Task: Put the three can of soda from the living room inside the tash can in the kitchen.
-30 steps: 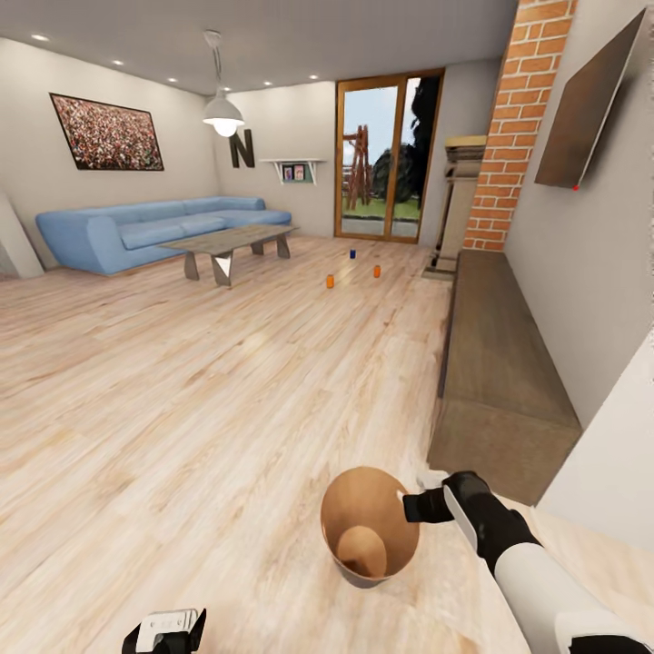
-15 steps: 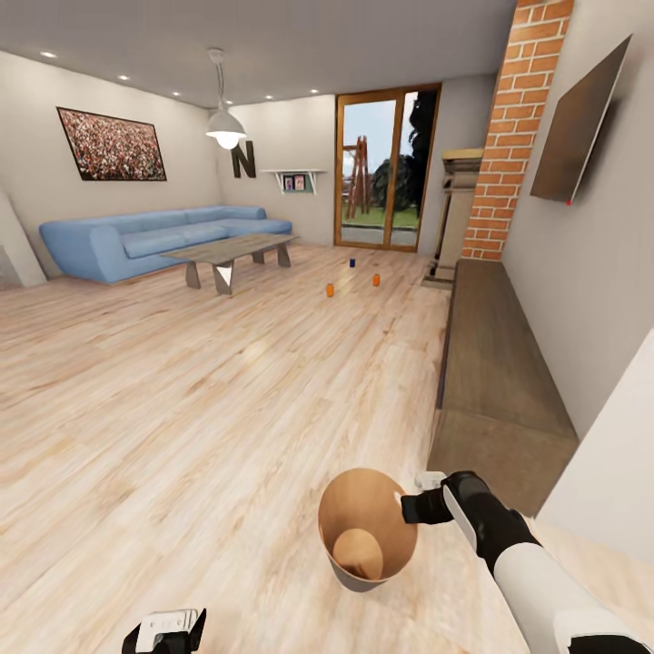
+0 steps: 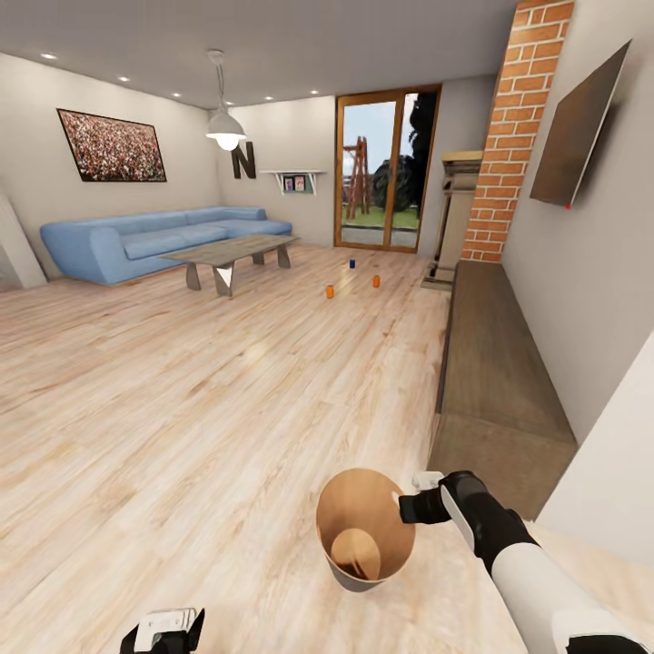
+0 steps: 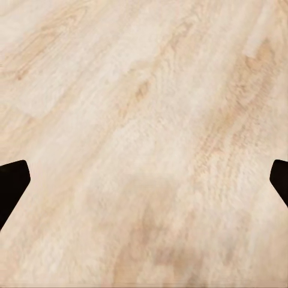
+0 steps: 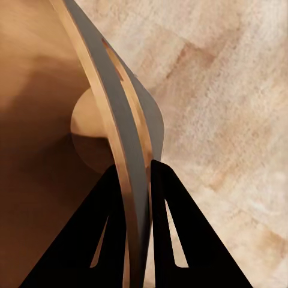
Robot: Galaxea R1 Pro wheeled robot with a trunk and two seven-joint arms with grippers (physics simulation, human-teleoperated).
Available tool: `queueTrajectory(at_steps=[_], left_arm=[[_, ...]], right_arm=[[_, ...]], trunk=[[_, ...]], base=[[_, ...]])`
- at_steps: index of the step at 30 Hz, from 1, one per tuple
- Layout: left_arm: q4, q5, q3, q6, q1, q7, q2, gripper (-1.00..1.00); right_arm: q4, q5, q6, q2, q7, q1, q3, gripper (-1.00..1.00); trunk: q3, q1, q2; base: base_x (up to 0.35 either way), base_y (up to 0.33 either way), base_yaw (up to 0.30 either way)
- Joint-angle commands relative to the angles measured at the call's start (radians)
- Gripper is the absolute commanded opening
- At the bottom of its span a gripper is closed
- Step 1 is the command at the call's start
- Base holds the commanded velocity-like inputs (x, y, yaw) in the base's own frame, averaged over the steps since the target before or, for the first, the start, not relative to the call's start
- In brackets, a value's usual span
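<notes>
Three cans [image 3: 352,277] far ahead on bare floor [image 3: 182,400], coffee table [image 3: 232,252] leftward, bench [image 3: 495,363] rightward

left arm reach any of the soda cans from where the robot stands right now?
Probably not. The three cans stand far across the wood floor near the glass doors, while the left gripper hangs open close by the base. The robot would likely need to drive closer first.

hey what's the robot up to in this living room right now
The right pincer is clamped on the rim of a round tapered bin with a tan inside, held above the light wood plank floor. Two small orange cans and a dark blue can stand far ahead. The left pincer is open, holding nothing.
</notes>
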Motion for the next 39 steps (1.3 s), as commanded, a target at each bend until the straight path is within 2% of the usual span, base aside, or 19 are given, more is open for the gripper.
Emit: queueTrajectory(at_steps=[1,2,3,4,5,7,9,11,13,16,18,24,39], left_arm=[[-0.006,0.003,0.002,0.037,-0.004,-0.001,0.002,1.0],[-0.012,0.004,0.003,0.064,-0.008,-0.002,0.003,1.0],[-0.029,0.006,0.004,0.131,-0.03,-0.003,0.005,1.0],[-0.051,0.008,0.005,0.203,-0.069,-0.003,0.007,1.0],[-0.089,0.014,0.009,0.319,-0.142,-0.013,0.009,1.0],[-0.105,0.02,0.01,0.391,-0.19,-0.03,0.01,1.0],[-0.116,0.025,0.009,0.482,-0.286,-0.089,0.009,1.0],[-0.095,0.024,0.006,0.509,-0.34,-0.131,0.008,1.0],[-0.035,0.021,0.005,0.504,-0.371,-0.154,0.004,1.0],[0.109,0.029,0.008,0.398,-0.393,-0.184,0.008,1.0],[0.13,0.031,0.009,0.368,-0.397,-0.194,0.01,1.0],[0.157,0.029,0.011,0.329,-0.4,-0.207,0.015,1.0],[0.184,0.026,0.006,0.307,-0.4,-0.219,0.012,1.0]], right_arm=[[-0.001,-0.023,0.004,0.005,0.007,0.0,-0.001,-1.0],[-0.001,-0.023,0.004,0.007,0.007,0.0,0.0,-1.0],[-0.001,-0.023,0.005,0.01,0.007,0.0,0.0,-1.0],[-0.001,-0.023,0.006,0.012,0.007,0.0,0.001,-1.0],[-0.001,-0.023,0.006,0.014,0.007,0.0,0.002,-1.0],[-0.001,-0.023,0.006,0.015,0.007,0.0,0.002,-1.0],[-0.001,-0.022,0.008,0.015,0.006,0.0,0.002,-1.0],[-0.001,-0.022,0.011,0.015,0.006,0.0,0.002,-1.0],[-0.002,-0.022,0.014,0.015,0.006,0.0,0.002,-1.0],[-0.019,-0.022,0.017,0.016,0.005,0.0,0.001,-1.0],[-0.027,-0.022,0.028,0.016,0.005,0.0,0.0,-1.0],[-0.036,-0.022,0.056,0.015,0.006,0.0,0.0,-1.0],[-0.055,-0.021,0.061,0.016,0.005,0.0,-0.001,-1.0]], trunk=[[0.0,0.0,0.0],[0.0,0.0,0.0],[0.0,0.0,0.0],[0.0,0.0,0.0],[0.0,0.0,0.0],[0.0,0.0,0.0],[0.0,0.0,0.0],[0.0,0.0,0.0],[0.0,0.0,0.0],[0.0,0.0,0.0],[0.0,0.0,0.0],[0.0,0.0,0.0],[0.0,0.0,0.0]], base=[[0.0,0.0,0.0],[0.0,0.0,0.0],[0.0,0.0,0.0],[0.0,0.0,0.0],[0.0,0.0,0.0],[0.0,0.0,0.0],[0.0,0.0,0.0],[0.0,0.0,0.0],[0.0,0.0,0.0],[0.076,0.114,0.0],[0.157,0.187,0.0],[0.223,0.189,0.0],[0.227,0.214,0.0]])
